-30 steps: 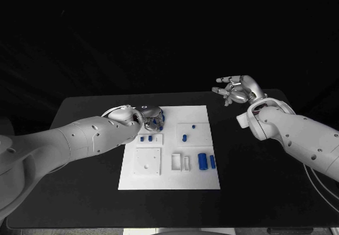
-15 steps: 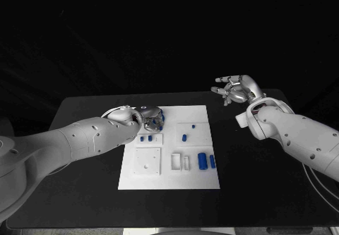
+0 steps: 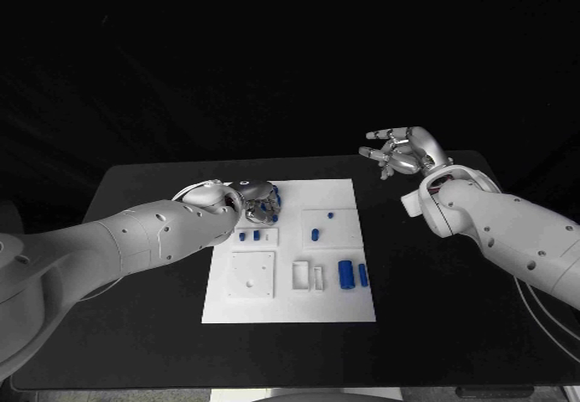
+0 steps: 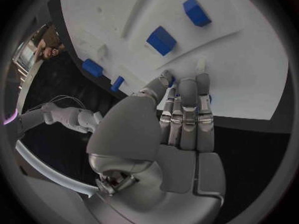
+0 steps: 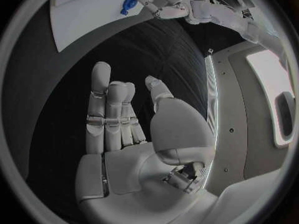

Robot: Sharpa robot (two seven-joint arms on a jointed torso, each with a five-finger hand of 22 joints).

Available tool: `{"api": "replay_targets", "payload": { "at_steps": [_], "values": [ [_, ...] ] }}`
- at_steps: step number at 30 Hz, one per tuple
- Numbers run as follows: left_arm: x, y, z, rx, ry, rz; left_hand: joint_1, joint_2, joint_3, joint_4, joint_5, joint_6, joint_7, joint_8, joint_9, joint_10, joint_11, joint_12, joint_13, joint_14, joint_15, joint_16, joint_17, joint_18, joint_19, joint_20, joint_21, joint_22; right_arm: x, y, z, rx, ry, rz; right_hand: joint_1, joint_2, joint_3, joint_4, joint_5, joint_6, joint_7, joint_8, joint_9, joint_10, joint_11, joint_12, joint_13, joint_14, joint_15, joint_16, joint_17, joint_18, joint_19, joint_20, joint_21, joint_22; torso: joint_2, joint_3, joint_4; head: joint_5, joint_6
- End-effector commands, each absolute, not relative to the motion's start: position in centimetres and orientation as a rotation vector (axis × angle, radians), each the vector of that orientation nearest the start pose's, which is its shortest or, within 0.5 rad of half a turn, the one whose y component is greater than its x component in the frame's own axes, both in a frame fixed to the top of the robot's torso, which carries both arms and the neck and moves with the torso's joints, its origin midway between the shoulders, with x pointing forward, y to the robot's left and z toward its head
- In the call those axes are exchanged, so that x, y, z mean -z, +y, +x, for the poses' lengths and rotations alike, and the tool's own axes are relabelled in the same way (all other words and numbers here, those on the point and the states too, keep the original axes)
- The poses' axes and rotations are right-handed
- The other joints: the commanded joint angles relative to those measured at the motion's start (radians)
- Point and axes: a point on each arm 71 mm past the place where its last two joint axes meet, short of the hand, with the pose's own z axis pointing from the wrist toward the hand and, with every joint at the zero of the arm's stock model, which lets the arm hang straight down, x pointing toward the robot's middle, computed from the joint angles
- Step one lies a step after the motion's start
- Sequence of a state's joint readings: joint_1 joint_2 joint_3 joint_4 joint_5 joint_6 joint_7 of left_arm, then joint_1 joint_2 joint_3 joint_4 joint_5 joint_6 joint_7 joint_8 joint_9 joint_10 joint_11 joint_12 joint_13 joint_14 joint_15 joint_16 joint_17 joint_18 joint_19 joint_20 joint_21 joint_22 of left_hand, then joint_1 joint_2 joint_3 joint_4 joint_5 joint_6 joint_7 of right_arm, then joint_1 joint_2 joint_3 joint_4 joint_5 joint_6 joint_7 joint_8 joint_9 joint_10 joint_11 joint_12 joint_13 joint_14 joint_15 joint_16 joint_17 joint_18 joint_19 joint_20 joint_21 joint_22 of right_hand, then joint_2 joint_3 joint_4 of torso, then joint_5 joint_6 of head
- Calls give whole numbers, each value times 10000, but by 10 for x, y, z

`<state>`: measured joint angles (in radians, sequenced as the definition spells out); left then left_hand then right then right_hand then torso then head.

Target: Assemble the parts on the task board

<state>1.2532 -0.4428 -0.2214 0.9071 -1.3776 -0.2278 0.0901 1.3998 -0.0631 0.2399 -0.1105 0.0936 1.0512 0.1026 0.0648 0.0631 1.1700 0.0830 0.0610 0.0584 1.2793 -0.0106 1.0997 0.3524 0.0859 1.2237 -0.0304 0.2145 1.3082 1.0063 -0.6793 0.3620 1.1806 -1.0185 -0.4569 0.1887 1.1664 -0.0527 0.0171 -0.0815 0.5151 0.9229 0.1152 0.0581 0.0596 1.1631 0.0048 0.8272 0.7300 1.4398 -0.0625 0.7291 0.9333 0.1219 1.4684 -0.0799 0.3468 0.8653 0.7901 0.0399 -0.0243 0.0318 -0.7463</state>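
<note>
Almost nothing has moved over the last second: your left hand [image 3: 256, 203] stays bent over the far left corner of the task board [image 3: 290, 308], and your right hand [image 3: 399, 153] has drifted only a touch, still raised beyond the board's far right corner near the table's [image 3: 145, 352] far right edge.

From the head view, you can see the left hand's fingers pressed down on a blue part [image 3: 276, 201] at the board's far left corner; whether they clamp it or only rest on it you cannot tell. Two small blue parts [image 3: 249, 237] sit in a raised block just nearer, one blue peg [image 3: 314, 234] and a smaller one stand toward the far right, and two blue cylinders [image 3: 353, 275] lie near the right edge beside white slots. Your right hand holds nothing, fingers spread.

From the left wrist view, your left hand's fingers [image 4: 186, 109] lie together, tips on the board with slivers of blue showing between them; two blue blocks [image 4: 161, 40] sit apart beyond.

From the right wrist view, your right hand's fingers [image 5: 101, 104] stand straight and slightly apart over bare table.

By my reckoning you are early on: several parts lie loose, and most seating is left.
</note>
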Motion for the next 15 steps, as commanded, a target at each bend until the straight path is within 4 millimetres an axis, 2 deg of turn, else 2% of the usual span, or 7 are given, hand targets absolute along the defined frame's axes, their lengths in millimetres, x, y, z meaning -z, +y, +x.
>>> {"api": "replay_targets", "payload": {
  "at_steps": [1, 8, 15],
  "values": [
    [247, 162, 564, 5642, 18315, 3053, -6, -11, 15, 74, -45, 141, 61, -16, -3, 35, -27, -35, -3, 98, -14, 8, -3, 95, -23, 16, -3, 187, 163, -246, 552, -9570, 13013, 4700, -83, 34, 26, -44, 41, 47, 6, 19, 8, -5, -54, -42, -7, 20, -75, -35, -9, 21, 357, -78, 32, -8, -3, 6, 22, -33, -21],
    [248, 161, 564, 5648, 18464, 3075, 12, 141, 108, 105, -22, 588, 84, -16, 0, 229, -82, -36, -4, 152, -50, 35, 12, 73, -13, -22, 36, 206, 163, -246, 552, -9574, 13029, 4701, -83, 34, 26, -44, 41, 47, 6, 19, 8, -5, -54, -42, -7, 20, -75, -35, -9, 21, 357, -78, 32, -8, 7, 3, 48, -75, -18],
    [249, 160, 564, 5698, 18574, 3060, -30, 230, 119, 170, -24, 715, 48, -16, 1, 349, -125, -36, -4, 224, -73, 53, 21, 58, 13, -40, 59, 197, 164, -246, 552, -9571, 13047, 4709, -74, 41, 43, -69, 103, 81, 2, 20, 9, 2, -60, -14, -39, 30, -81, -26, -14, 20, 355, -82, 69, -45, 12, 3, 73, -155, -35]
  ]
}}
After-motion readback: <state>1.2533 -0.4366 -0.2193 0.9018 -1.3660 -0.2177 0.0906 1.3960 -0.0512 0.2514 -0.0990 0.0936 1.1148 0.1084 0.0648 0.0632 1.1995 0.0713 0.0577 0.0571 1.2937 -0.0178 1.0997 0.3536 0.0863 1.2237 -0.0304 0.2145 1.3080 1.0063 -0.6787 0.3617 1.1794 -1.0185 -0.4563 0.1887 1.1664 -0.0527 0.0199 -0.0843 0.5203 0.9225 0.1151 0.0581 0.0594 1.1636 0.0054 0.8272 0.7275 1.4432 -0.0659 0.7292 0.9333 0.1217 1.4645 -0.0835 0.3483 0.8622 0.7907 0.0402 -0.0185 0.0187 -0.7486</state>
